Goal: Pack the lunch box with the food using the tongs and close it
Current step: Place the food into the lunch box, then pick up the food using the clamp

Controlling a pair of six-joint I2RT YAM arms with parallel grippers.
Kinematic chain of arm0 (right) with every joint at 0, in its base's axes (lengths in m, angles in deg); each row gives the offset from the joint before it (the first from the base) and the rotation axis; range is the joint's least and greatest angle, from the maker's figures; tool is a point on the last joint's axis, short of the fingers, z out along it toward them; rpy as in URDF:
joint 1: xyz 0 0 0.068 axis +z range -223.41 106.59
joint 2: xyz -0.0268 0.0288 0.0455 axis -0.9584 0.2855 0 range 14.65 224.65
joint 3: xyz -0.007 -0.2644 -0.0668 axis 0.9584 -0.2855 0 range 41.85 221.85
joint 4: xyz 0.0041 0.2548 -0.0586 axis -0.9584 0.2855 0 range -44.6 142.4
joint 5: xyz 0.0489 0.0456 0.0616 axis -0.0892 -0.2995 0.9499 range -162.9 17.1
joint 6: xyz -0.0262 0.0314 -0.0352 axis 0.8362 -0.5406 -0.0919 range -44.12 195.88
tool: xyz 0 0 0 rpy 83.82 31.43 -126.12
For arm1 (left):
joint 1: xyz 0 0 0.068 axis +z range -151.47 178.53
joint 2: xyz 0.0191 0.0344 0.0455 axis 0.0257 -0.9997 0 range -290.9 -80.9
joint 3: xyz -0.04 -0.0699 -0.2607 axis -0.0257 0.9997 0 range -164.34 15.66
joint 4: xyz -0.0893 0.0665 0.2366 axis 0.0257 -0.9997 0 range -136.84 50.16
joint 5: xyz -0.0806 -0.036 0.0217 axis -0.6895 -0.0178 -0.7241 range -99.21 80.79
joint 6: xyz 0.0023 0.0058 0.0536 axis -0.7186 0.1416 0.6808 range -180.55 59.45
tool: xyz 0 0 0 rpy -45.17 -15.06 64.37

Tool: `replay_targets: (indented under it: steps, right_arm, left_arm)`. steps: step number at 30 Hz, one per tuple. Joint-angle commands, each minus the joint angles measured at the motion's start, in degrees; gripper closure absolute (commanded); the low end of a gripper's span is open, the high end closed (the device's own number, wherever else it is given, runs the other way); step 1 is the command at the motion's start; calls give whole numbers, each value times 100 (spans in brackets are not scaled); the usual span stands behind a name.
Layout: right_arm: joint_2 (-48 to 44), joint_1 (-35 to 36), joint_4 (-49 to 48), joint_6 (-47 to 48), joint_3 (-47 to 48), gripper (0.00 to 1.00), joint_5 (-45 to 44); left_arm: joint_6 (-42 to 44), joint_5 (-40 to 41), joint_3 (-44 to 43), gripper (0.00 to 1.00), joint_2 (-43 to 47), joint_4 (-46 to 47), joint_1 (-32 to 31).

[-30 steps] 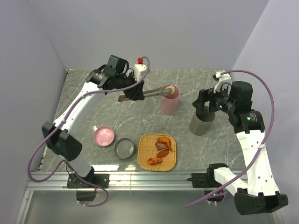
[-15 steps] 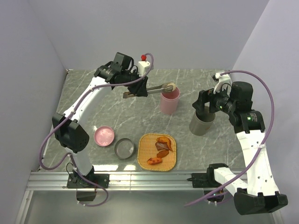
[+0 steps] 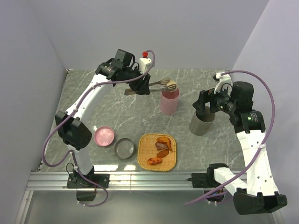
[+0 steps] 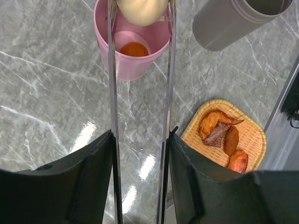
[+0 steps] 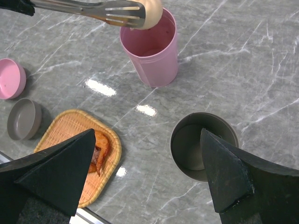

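My left gripper is half open on the silver tongs, one thin arm against each finger. Between the tong tips sits the pale beige ball, right above the tall pink cup. An orange ball lies at that cup's bottom. From above, the tongs reach rightwards from the left gripper to the pink cup. My right gripper stands wide open over the tall grey cup, which holds nothing, and its fingers are around nothing.
The woven tray with several brown-orange food bits lies near the front edge. To its left sit a shallow grey dish and a shallow pink dish. The grey cup stands right of the pink cup.
The left arm has shifted the tongs slightly over the pink cup, and the tong arms have spread wider apart. The beige ball is still at the tips. The right arm has not moved.
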Motion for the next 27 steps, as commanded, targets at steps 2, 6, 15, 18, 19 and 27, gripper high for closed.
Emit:
replay_targets:
  steps: [2, 6, 15, 18, 19, 27]
  right_arm:
    - [-38, -57, -24, 80, 148, 0, 9]
    - [-20, -75, -24, 62, 149, 0, 17]
    - [6, -75, 55, 88, 254, 0, -9]
    - [6, -84, 64, 71, 219, 0, 26]
    - [-3, -92, 47, 71, 210, 0, 35]
    - [24, -92, 82, 89, 219, 0, 70]
  left_arm:
    - [157, -155, -252, 46, 193, -103, -3]
    - [315, -119, 37, 43, 421, -217, -3]
    - [1290, -672, 1046, 43, 1405, -796, -11]
    - [1712, -691, 1714, 44, 1871, -1086, -46]
    - [1800, -673, 1909, 44, 2159, -1122, -90]
    - [2091, -94, 3815, 43, 3515, -1149, -810]
